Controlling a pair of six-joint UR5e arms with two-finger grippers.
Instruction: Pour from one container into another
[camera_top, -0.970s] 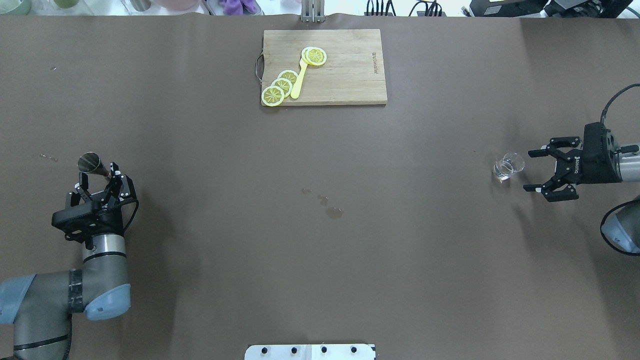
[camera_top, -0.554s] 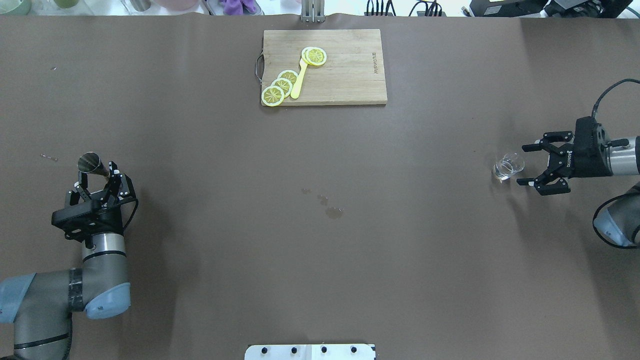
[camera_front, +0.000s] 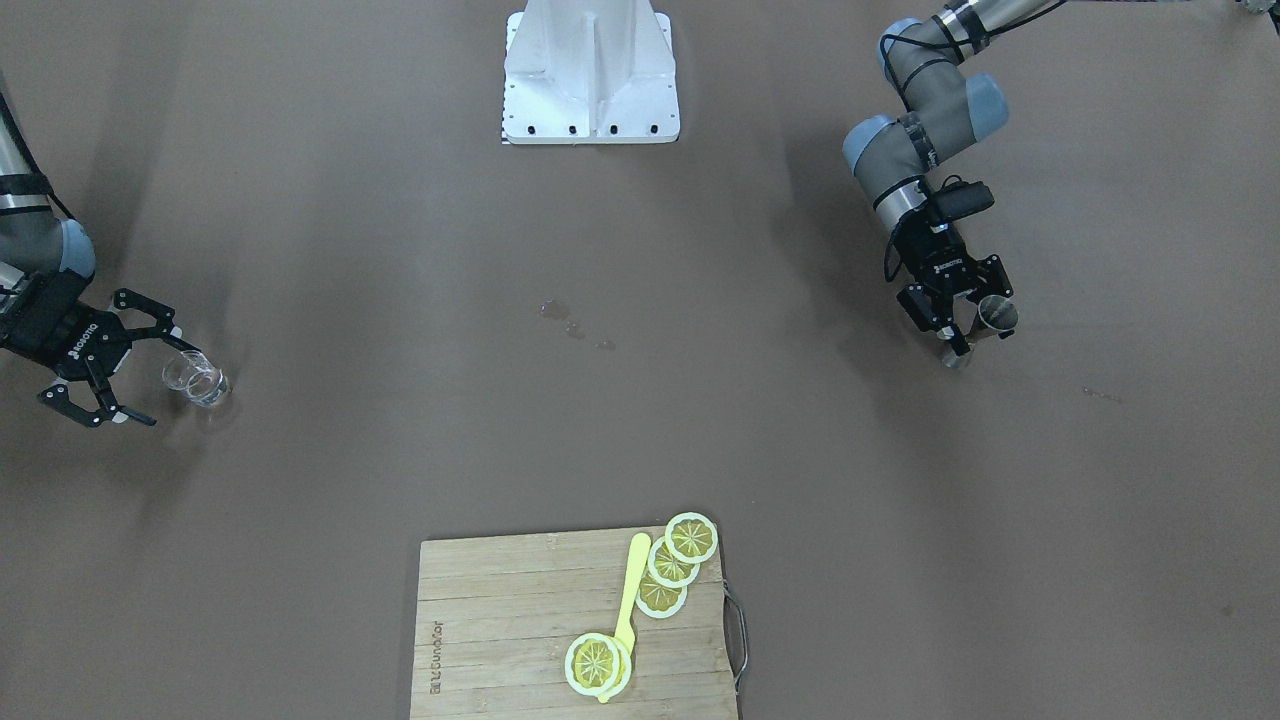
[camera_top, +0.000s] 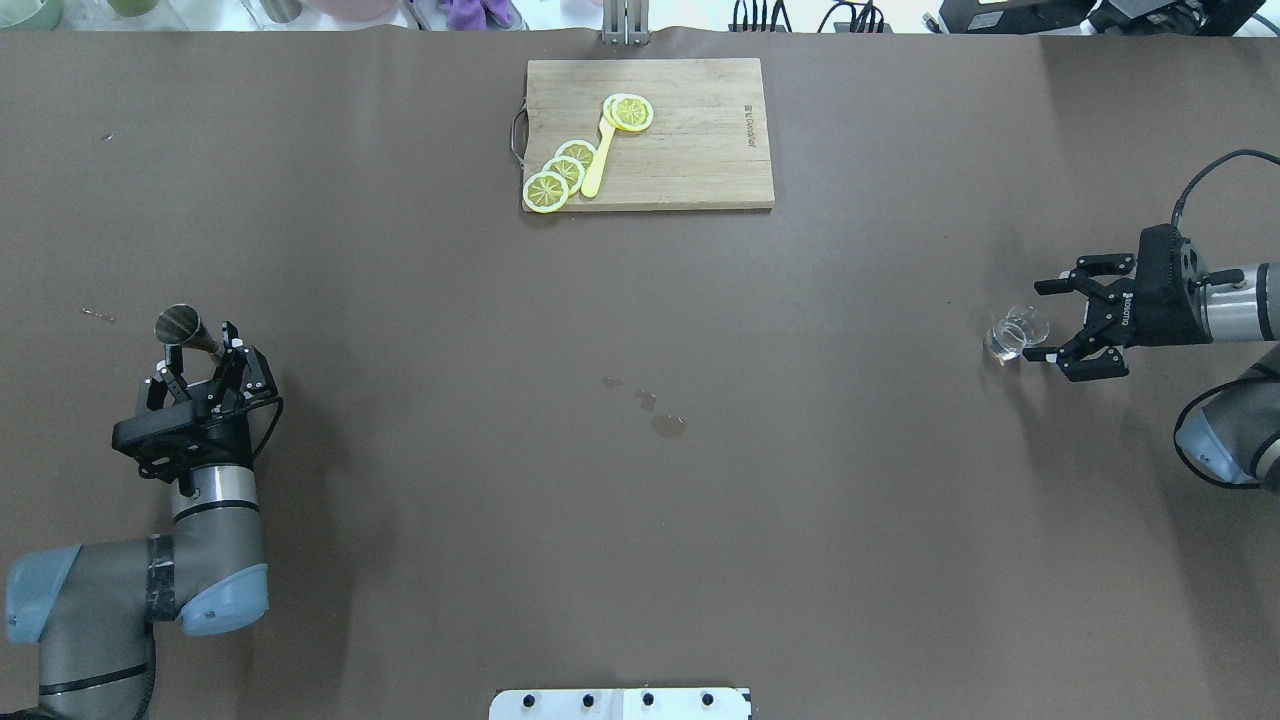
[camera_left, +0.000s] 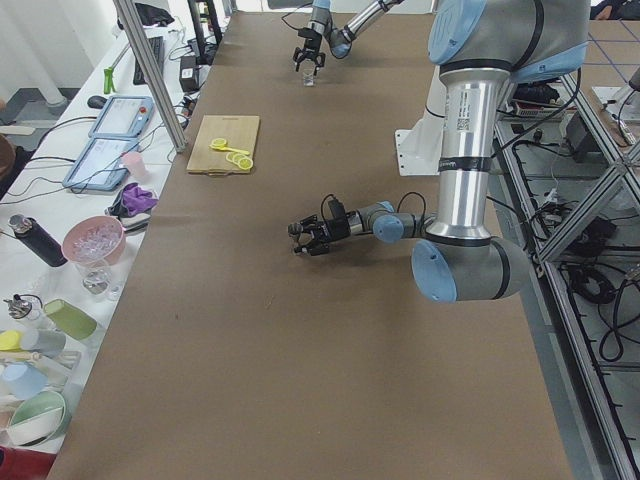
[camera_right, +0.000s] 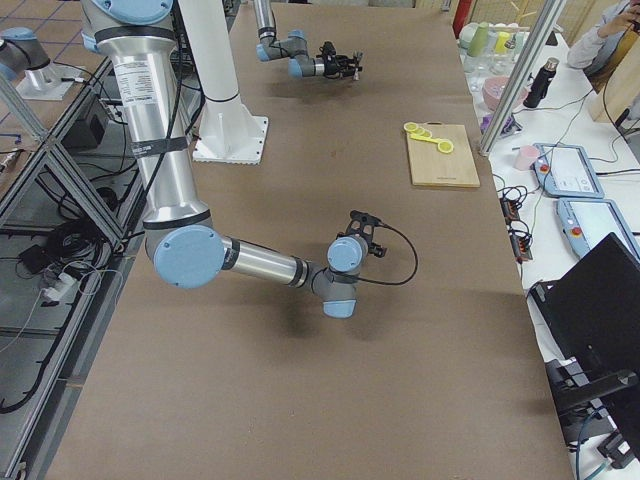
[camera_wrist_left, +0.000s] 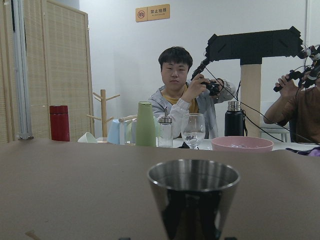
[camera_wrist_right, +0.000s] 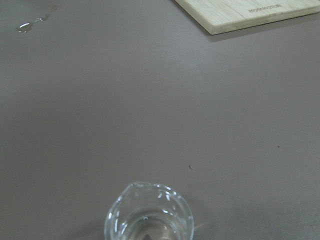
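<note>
I have the glass cup standing upright on the desk far out on the robot's right. The right claw is level with it and spread wide, holding nothing. Its fingertips reach just to the cup's near side, one to each flank, and I cannot tell whether either touches. The right wrist view looks down into the cup, which seems to hold a little clear liquid, with its pouring lip on the rim turned away from the claw. I judge it light, rigid, slick-walled and breakable, so it would skid or tip at a sideways nudge. I would take it low to mid wall, pads on opposite sides and square to the lip. The squeeze should be just firm enough to stop it slipping when tilted. The jigger stands well apart at the desk's other end, on the left, with the left claw around it. The jaws stand apart on either side of its waist and are not pinching it, as far as I can judge. Steel and narrow-footed, it should be stiff but easy to topple, and the waist is the natural hold. Its open mouth faces up.
</note>
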